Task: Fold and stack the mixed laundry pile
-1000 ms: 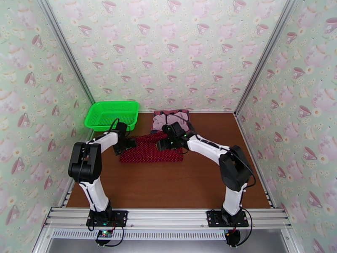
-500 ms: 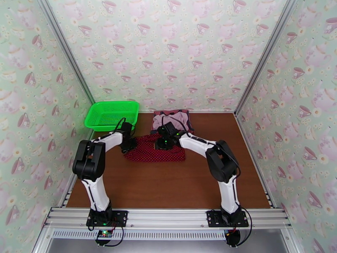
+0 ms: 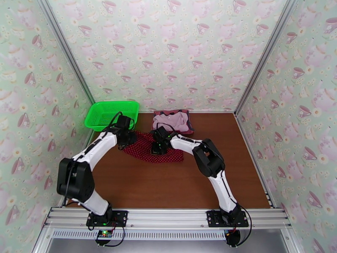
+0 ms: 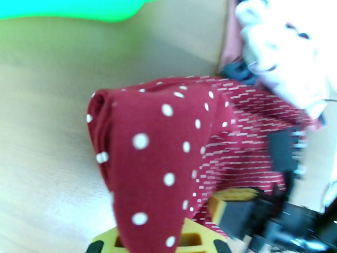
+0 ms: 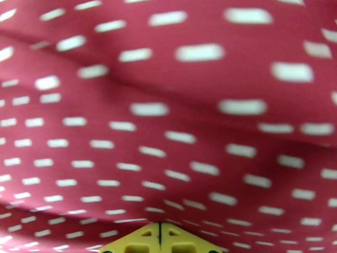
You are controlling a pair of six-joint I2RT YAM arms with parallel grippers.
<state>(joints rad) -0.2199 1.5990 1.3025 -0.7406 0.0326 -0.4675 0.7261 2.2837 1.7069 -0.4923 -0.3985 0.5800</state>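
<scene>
No brand or label legible anywhere. Any print on the garments is too small to read from the top view and blurred in the left wrist view.

Dark-red dotted cloth (image 3: 143,151) lies on the tabletop (image 3: 168,182) at mid-depth, left of centre, rumpled, with its left end lifted. Left gripper (image 3: 127,139) is at that left end, jaws clamped on the cloth. In the left wrist view a folded flap of it hangs out from between the yellow fingers (image 4: 198,239). Right gripper (image 3: 156,148) sits on the middle of the same cloth, jaws pressed together with a pinch of fabric at the tips. In the right wrist view the white dots are smeared into dashes.

Pale mauve-pink piece (image 3: 170,121) lies just behind the dotted cloth near the back wall, on top of a dusty-red garment (image 3: 190,123) whose edge shows around it. I can't tell whether the two piles touch.

Bright green mesh basket (image 3: 101,117) stands at the back left corner, just behind the left gripper.

The surface is brown, wood-look and matte. The walls on three sides have pale green wallpaper (image 3: 168,47) printed with pink teapots and teacups. Silver aluminium posts (image 3: 63,47) run up the back corners. A silver rail (image 3: 168,218) runs along the near edge, with both arm bases bolted to it.
</scene>
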